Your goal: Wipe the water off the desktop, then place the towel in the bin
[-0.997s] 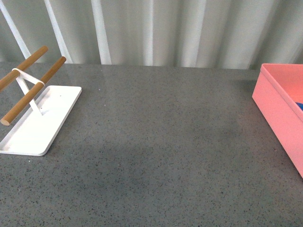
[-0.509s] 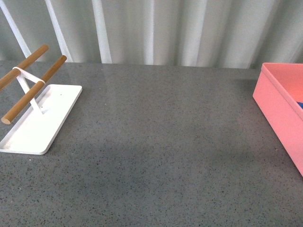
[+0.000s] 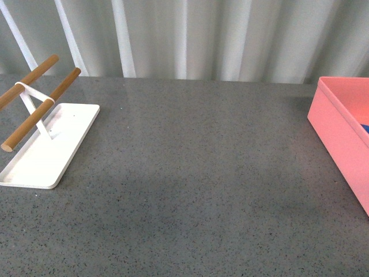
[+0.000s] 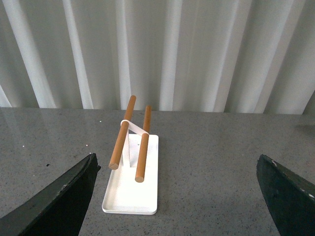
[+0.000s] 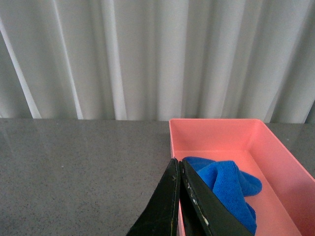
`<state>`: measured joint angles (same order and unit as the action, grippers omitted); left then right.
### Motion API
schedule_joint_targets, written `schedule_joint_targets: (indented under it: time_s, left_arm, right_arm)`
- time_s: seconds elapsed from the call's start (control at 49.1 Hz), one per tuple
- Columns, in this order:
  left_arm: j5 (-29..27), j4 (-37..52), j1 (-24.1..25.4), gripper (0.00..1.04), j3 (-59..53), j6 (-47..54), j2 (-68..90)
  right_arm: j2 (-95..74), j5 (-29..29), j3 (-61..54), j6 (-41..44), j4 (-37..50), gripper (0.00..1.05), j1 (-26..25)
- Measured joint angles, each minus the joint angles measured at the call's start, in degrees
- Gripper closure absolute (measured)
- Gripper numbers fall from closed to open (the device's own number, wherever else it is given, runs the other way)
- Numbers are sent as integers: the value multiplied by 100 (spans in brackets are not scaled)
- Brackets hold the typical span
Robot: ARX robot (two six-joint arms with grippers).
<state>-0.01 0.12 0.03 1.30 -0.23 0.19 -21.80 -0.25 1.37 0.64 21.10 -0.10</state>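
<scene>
The speckled dark grey desktop fills the front view, and no puddle shows on it. The salmon-pink bin stands at its right edge. In the right wrist view the blue towel lies bunched inside the bin. My right gripper is shut on the edge of the towel, its tips just above the bin's near wall. My left gripper hangs open over bare desktop, its dark fingers spread wide. Neither arm shows in the front view.
A flat white tray with two wooden rods sits at the left of the desktop, and it lies ahead of the left gripper as the tray. A pale pleated curtain closes off the far edge.
</scene>
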Motion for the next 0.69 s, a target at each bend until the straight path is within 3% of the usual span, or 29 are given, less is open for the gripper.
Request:
schedule_joint_targets:
  time_s: [0.611,0.692]
  left_arm:
    - [0,0,0,7,0,-2,0]
    - [0,0,0,7,0,0,0]
  right_arm:
    - [1193,4,-2,-2,-1106,101,0]
    - [1716,11,0,-2,-1801,101,0]
